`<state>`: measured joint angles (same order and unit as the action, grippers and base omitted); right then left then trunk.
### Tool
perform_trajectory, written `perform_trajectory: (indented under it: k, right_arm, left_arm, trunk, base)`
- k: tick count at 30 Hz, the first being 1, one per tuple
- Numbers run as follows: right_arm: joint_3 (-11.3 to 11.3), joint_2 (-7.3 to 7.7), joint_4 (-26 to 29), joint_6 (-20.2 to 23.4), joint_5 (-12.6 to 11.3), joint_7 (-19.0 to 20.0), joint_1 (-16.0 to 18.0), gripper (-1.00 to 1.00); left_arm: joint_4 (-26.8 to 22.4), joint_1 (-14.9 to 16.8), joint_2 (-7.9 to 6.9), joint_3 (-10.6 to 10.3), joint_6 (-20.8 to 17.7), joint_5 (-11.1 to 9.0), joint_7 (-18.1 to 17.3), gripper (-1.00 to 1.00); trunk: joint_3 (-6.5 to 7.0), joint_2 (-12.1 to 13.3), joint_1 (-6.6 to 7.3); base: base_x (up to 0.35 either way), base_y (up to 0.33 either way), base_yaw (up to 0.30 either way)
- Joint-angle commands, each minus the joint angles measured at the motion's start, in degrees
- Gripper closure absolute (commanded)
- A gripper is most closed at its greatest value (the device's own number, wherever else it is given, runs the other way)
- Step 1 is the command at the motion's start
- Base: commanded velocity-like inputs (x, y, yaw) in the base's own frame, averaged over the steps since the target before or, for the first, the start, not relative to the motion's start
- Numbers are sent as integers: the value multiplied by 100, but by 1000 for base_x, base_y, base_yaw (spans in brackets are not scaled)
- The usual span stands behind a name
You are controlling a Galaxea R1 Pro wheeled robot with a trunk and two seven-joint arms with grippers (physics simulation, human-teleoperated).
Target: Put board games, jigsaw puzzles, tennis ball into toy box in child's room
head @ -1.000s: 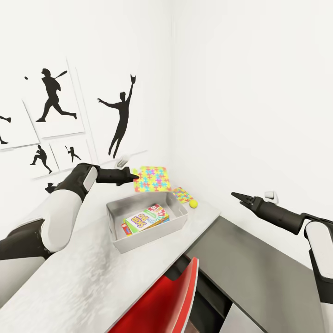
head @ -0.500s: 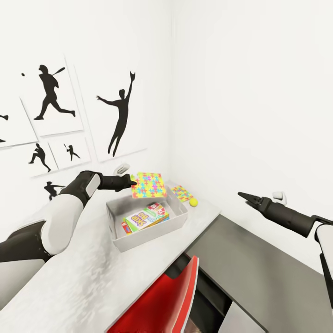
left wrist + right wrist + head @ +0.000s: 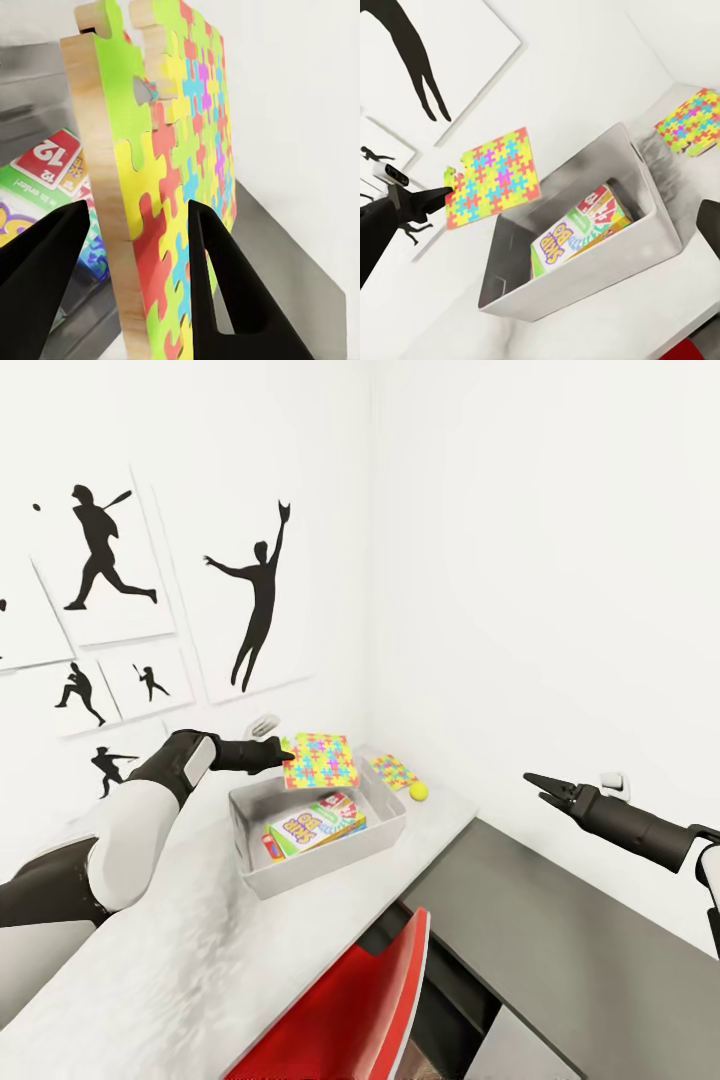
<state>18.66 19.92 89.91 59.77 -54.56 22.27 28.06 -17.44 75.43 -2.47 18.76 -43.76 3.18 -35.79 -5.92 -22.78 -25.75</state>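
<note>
Left hand [image 3: 284,754] grips a jigsaw puzzle [image 3: 320,760] by its edge, tilted over the toy box's [image 3: 325,855] far rim. SKIP-BO game [image 3: 313,824] lies inside. Second puzzle [image 3: 392,770] and tennis ball [image 3: 419,791] sit beyond the box; right hand [image 3: 534,781] hangs slightly parted, empty.

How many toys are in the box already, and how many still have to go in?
Inside the toy box lie printed board games; SKIP-BO is on top, with others partly hidden beneath, so I can't count them for sure. The left tool holds one jigsaw puzzle tilted over the box's back rim. Still out on the table: the second puzzle and the tennis ball. The right tool holds nothing.
</note>
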Motion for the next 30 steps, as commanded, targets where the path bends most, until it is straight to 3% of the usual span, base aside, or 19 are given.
perform_trajectory:
  k: [1, 12, 20, 30]
  right_arm:
    - [7, 1, 0, 23, 52, 58, 7, -100]
    - [7, 3, 0, 23, 51, 58, -28, -100]
    - [14, 3, 0, 23, 51, 58, -88, -100]
    - [16, 3, 0, 23, 51, 58, -97, -100]
  left_arm:
    - [-1, 6, -1, 40, -40, 28, -25, 100]
    - [243, 0, -8, 40, 19, 48, -5, 100]
    - [309, -140, -17, 40, 243, 51, 329, 100]
    - [311, -160, -25, 40, 299, 51, 391, 100]
  trunk:
    - [-23, -14, -3]
    - [-124, -14, -3]
    - [-198, -14, -3]
    - [-291, -14, -3]
  base:
    - [0, 0, 0]
    - [0, 0, 0]
    - [0, 0, 0]
    - [0, 0, 0]
